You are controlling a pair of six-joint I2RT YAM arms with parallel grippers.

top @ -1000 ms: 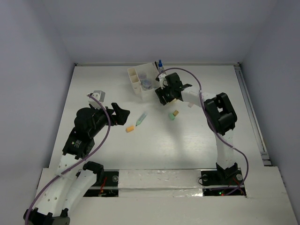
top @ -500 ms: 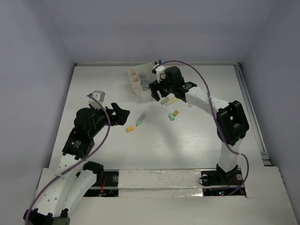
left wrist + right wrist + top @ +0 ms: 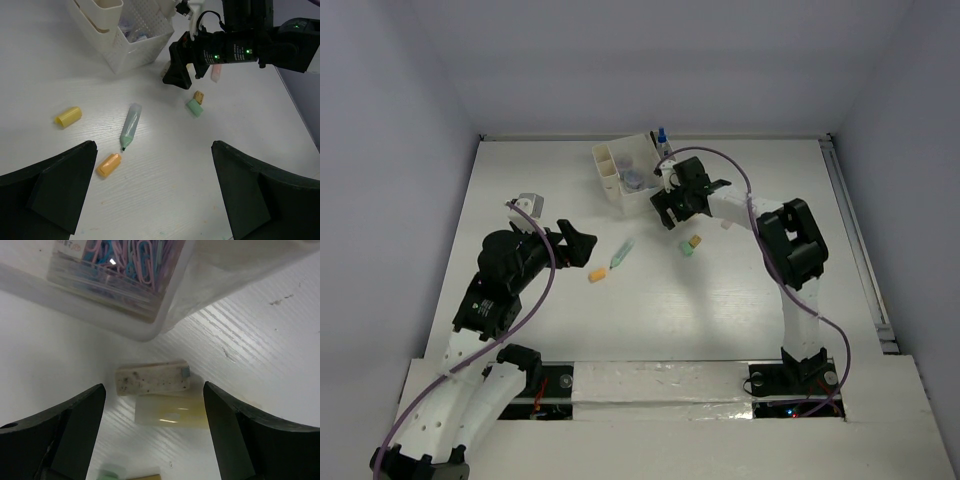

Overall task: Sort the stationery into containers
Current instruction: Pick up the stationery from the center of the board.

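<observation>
The cream-white organizer (image 3: 625,165) stands at the back of the table, with a purple jar (image 3: 633,180) inside it and a blue-capped bottle (image 3: 662,137) just behind. My right gripper (image 3: 672,212) hangs open beside its right front corner. In the right wrist view its fingers (image 3: 75,420) straddle a speckled cream eraser (image 3: 152,379) and a pale yellow block (image 3: 172,411), both lying on the table untouched. A green block (image 3: 195,107), tan block (image 3: 199,96), light green marker (image 3: 130,126), orange block (image 3: 109,165) and yellow block (image 3: 68,116) lie mid-table. My left gripper (image 3: 154,146) is open above them.
A clear box of coloured paper clips (image 3: 112,270) lies just beyond the two blocks under the right gripper. The right arm (image 3: 250,47) stretches across to the right of the organizer (image 3: 125,35). A small pinkish item (image 3: 216,73) lies below that arm.
The right arm swung out to the left beside the organizer and came back to about where it was. Its jaws have widened. The left arm has not moved.
</observation>
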